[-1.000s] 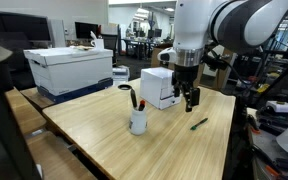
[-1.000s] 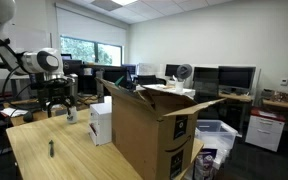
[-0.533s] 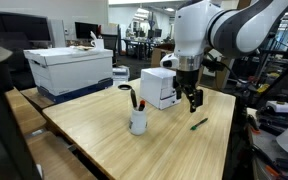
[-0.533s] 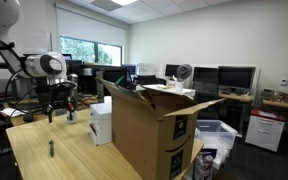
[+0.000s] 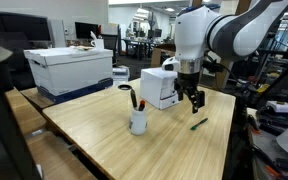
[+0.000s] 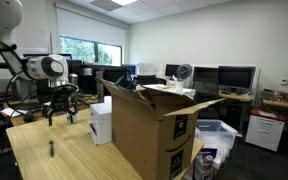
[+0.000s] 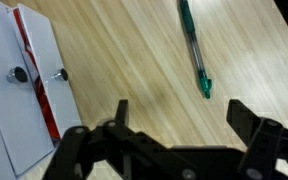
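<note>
Currently the gripper [image 7: 178, 108] hangs above the tabletop [image 7: 114, 50], jaws spread wide and empty. A green pen [image 7: 194, 50] lies just ahead of it, and a white box [image 7: 14, 95] stands beside it.

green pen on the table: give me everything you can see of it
The green pen is a slim, plastic-looking stick with a clear barrel, a dark green grip and a brighter green push button with a clip at one end. The other end runs out of the wrist view. It lies flat on the light wooden table at a slight angle to the grain, and nothing but the tabletop touches it. In an exterior view it shows as a small dark sliver on open wood. The claw hangs nearby, open and clear of it.
</note>
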`<state>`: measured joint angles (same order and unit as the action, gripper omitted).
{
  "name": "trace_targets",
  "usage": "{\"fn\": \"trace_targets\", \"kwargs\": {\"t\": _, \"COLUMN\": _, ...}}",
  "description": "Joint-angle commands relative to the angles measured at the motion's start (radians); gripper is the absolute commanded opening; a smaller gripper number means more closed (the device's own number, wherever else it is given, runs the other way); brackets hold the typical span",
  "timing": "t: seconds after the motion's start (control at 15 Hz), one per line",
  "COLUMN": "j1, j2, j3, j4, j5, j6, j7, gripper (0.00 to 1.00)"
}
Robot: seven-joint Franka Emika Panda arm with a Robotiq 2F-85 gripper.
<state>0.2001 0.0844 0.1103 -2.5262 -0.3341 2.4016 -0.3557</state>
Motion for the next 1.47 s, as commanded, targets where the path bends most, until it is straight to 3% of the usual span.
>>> {"fn": "trace_targets", "kwargs": {"t": 0.0, "j1": -0.018, "j2": 0.000, "j3": 0.020, "j4": 0.001, "j5": -0.001, "j6": -0.003, "j7": 0.000, "gripper": 1.00}}
{"fn": "trace_targets", "kwargs": {"t": 1.4, "j1": -0.056, "j2": 0.032, "j3": 0.011, "j4": 0.003, "j5": 0.022, "j6": 0.062, "j7": -0.063, "gripper": 1.00}}
